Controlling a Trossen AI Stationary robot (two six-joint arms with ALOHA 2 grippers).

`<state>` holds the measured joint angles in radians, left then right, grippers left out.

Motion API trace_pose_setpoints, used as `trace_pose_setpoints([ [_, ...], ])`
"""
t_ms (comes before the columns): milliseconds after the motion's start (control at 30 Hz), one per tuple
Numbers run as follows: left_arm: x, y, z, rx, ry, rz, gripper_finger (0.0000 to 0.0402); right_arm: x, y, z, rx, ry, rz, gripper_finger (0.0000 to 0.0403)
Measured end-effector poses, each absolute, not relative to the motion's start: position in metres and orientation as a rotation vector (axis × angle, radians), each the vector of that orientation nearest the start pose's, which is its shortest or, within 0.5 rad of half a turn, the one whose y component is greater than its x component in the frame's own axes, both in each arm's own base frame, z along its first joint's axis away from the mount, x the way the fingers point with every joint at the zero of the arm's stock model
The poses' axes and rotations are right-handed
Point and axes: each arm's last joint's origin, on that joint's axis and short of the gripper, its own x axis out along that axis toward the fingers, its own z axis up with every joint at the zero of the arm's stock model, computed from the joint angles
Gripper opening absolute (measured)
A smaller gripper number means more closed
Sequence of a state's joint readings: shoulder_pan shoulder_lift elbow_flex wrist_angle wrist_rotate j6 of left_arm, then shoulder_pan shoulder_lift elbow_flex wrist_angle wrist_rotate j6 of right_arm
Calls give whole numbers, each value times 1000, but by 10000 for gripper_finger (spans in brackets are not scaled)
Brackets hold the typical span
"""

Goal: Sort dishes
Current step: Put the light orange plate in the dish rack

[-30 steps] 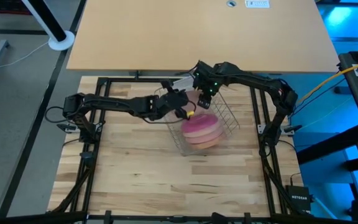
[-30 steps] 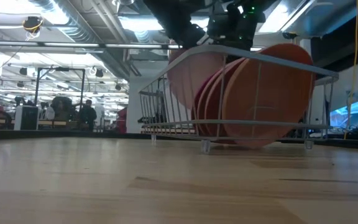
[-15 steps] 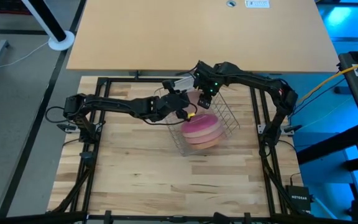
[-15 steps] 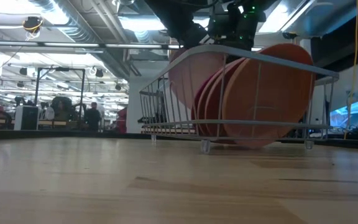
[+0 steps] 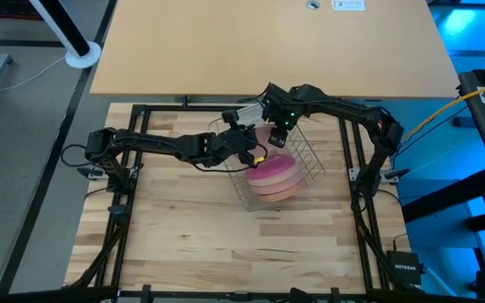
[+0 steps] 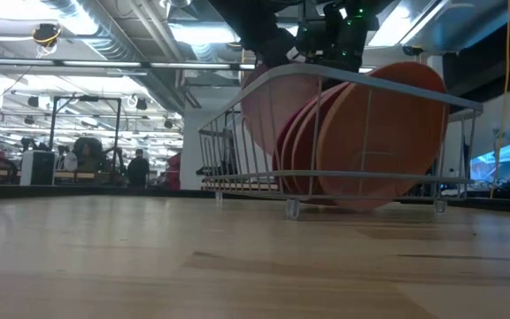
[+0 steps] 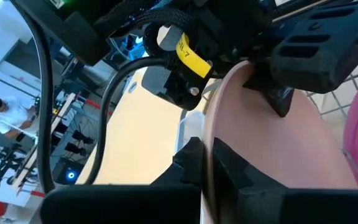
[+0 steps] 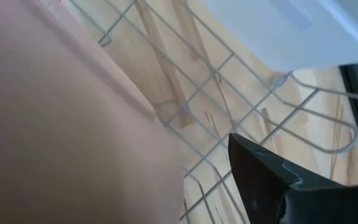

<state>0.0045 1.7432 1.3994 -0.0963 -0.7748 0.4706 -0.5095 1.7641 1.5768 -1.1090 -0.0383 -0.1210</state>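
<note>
A silver wire rack [image 5: 311,165] stands mid-table with dishes on edge in it: a terracotta-orange plate [image 6: 388,133] nearest, then magenta ones [image 6: 295,146]. At the rack's far end a pale peach-pink plate [image 6: 271,106] stands upright, with my left gripper [image 5: 255,151] shut on it. My right gripper [image 5: 278,133] points down over that plate and is open. One of its fingers [image 8: 272,180] stands beside the plate's face [image 8: 73,124]. Whether it touches the plate I cannot tell. My left gripper pinches the rim [image 7: 207,146] of the pale peach-pink plate between its two fingers, on the side facing the table's left. The fingers reach in from the left, nearly level. The plate stands on edge inside the rack. Its lower edge is hidden behind the magenta plates.
A clear tub [image 5: 241,112] sits just behind the rack's far left corner. The rack's wire walls [image 6: 370,78] enclose the plates on all sides. Bare wooden tabletop [image 5: 226,236] lies in front. Beyond the table, people show in the room.
</note>
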Motion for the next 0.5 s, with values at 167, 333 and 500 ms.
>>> trace_pose_setpoints([
  [167, 397, 20, 300, 598, 581, 623, 8, 302, -164, 281, 265, 1333, -311, 170],
  [333, 398, 18, 300, 592, 566, 569, 8, 298, -157, 280, 266, 1398, -272, 170],
  [500, 399, 16, 301, 591, 560, 550, 17, 291, -152, 279, 325, 1472, -219, 170],
])
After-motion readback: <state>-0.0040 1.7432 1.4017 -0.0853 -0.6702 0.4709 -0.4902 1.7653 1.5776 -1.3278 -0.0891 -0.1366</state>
